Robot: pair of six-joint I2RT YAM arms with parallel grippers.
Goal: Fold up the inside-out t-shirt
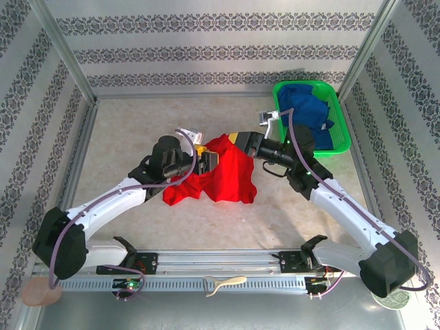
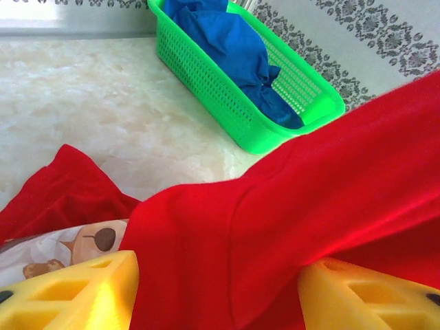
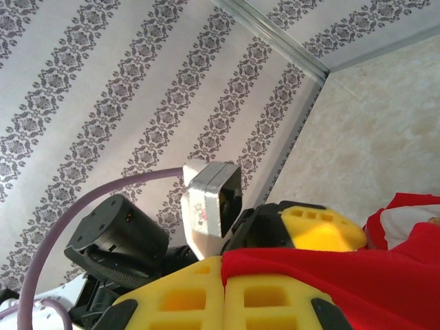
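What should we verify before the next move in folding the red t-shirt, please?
1. Right gripper clamped on the t-shirt: ok, shut on a red fold.
2. Left gripper gripping cloth: not ok, jaws stand open with red cloth between them.
3. T-shirt lying flat on the table: not ok, bunched and raised at the right gripper.
4. T-shirt apart from the green basket and blue garment: ok.
5. Which edge the right gripper holds: cannot tell.

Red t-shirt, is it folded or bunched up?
Bunched up: the red t-shirt sits in a crumpled heap on the table, one edge held up by the right pincer, shut on it.
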